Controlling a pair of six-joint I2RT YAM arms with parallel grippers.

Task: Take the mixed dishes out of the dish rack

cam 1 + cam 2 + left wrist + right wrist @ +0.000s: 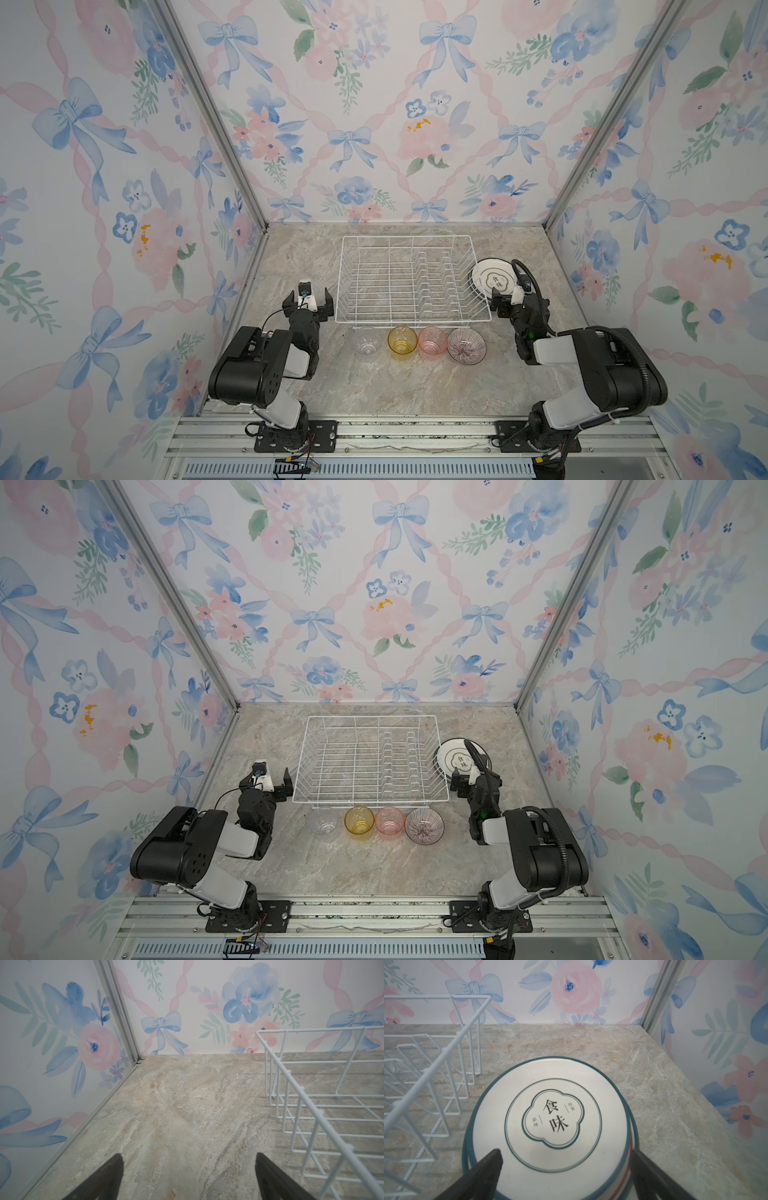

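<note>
The white wire dish rack (411, 321) (370, 801) stands empty at mid-table. In front of it, in both top views, a clear tumbler (365, 341) (324, 820), a yellow tumbler (402, 340) (359, 820), a pink tumbler (432, 340) (389, 820) and a purple-striped bowl (466, 345) (424, 825) stand in a row. White plates (492, 276) (455, 754) (552, 1113) lie stacked right of the rack. My right gripper (506, 295) (465, 776) (565, 1151) hangs open over the stack's near edge, holding nothing. My left gripper (309, 297) (270, 777) (189, 1157) is open and empty left of the rack (321, 1113) (426, 1073).
Floral walls with metal corner posts (216, 124) (598, 137) close in the marble table (374, 386) on three sides. A metal rail (415, 432) carrying both arm bases runs along the front edge.
</note>
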